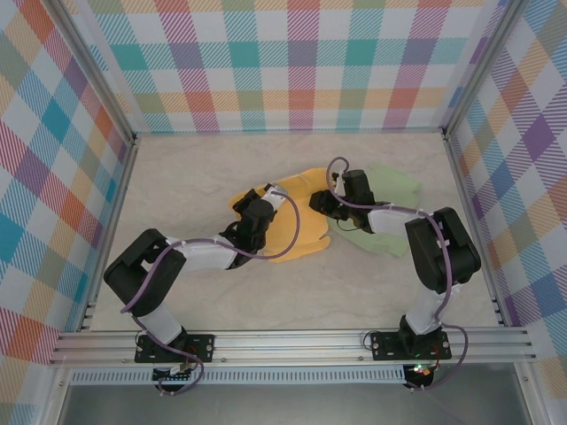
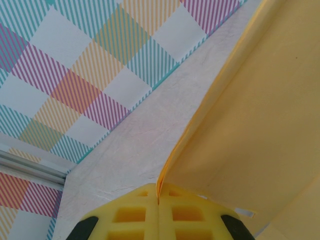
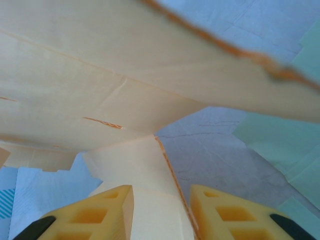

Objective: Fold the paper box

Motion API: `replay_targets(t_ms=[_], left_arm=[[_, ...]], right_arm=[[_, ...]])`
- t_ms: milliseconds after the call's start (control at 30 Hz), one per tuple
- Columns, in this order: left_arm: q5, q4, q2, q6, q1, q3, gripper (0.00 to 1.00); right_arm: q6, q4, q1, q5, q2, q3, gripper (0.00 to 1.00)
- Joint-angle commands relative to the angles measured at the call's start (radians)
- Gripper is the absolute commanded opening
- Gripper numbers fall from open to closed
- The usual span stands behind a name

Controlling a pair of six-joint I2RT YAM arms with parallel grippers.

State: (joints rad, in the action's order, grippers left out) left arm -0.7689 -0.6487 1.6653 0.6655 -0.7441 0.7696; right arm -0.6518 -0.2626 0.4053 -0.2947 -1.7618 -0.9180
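The yellow paper box (image 1: 297,226) lies partly unfolded in the middle of the table. My left gripper (image 1: 260,205) is at its left edge. In the left wrist view that gripper (image 2: 159,202) is shut on the thin raised edge of a yellow panel (image 2: 260,125). My right gripper (image 1: 326,202) is at the box's right side. In the right wrist view its jaws (image 3: 162,210) stand apart around a narrow yellow flap (image 3: 145,170). The flap reaches from the left finger to the right finger. A wider panel (image 3: 100,75) rises overhead.
A pale green paper sheet (image 1: 394,199) lies on the table right of the box, under my right arm, and appears in the right wrist view (image 3: 290,145). Checked walls (image 1: 292,62) and metal frame posts close in the table on three sides.
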Motion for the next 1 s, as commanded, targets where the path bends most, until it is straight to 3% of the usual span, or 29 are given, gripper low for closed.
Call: replay_targets(t_ms=[0,567,967], left_arm=[[-0.005,0.015,0.004,-0.024,-0.016,0.029,0.00],[0.013,0.015,0.025,-0.056,-0.021,0.044,0.00],[0.019,-0.020,0.024,0.033,-0.030,-0.005,0.00]], right_arm=[[0.002,-0.070,0.011,0.032,0.041,0.015,0.36],[-0.022,-0.157,0.067,0.060,-0.009,0.009,0.34],[-0.045,-0.159,0.067,0.039,-0.095,0.000,0.33]])
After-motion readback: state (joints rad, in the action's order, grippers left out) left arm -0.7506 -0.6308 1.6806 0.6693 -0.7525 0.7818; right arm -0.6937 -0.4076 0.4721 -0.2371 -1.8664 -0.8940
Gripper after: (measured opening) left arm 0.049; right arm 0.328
